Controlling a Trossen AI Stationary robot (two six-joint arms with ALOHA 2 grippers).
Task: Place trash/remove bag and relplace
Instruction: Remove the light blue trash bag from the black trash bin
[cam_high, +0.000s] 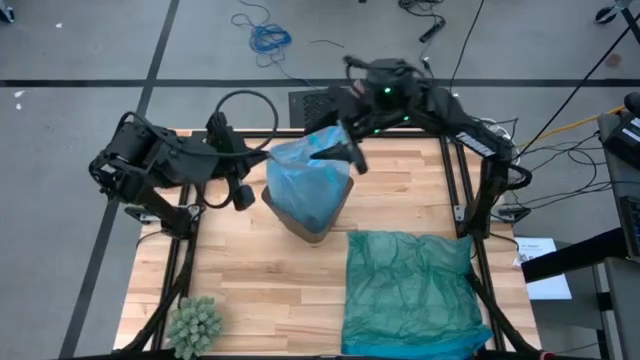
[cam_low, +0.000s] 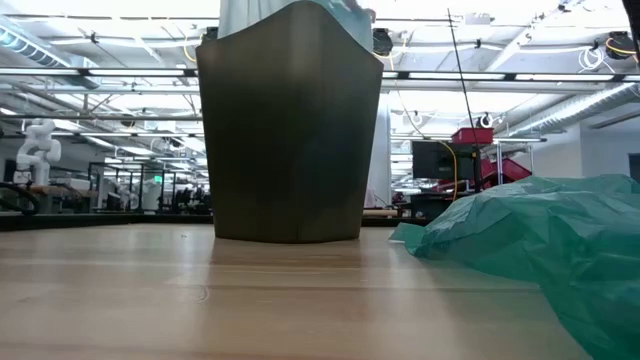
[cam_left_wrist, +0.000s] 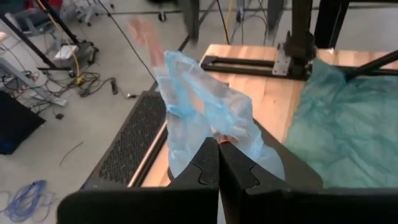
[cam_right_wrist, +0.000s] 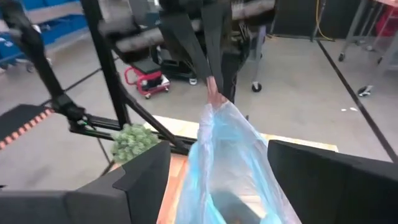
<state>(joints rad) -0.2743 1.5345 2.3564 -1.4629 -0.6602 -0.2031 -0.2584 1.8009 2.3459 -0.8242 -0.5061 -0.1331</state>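
Note:
A dark wastebasket (cam_high: 318, 222) (cam_low: 290, 130) stands mid-table with the light blue bag (cam_high: 305, 180) (cam_left_wrist: 199, 99) in it. My left gripper (cam_high: 270, 158) (cam_left_wrist: 219, 142) reaches in from the table's left and is shut on the bag, which it draws up into a peak. My right gripper (cam_high: 345, 150) (cam_right_wrist: 214, 186) comes from the far right, high above the bin. It is open, one finger on each side of the raised bag (cam_right_wrist: 230, 162), apart from it. The trash is out of view. My left gripper pinches a gathered bunch of the bag's upper part (cam_right_wrist: 216, 106) between its two shut fingers (cam_right_wrist: 210, 68). The fingers slant down from above. The plastic hangs below them in a taut peak, and its lower part stays in the wastebasket.
A darker teal-green plastic bag (cam_high: 410, 290) (cam_low: 540, 240) lies spread over the near right of the table. A green spiky ball (cam_high: 195, 322) sits at the near left corner. Black frame posts (cam_high: 465, 185) stand along both side edges.

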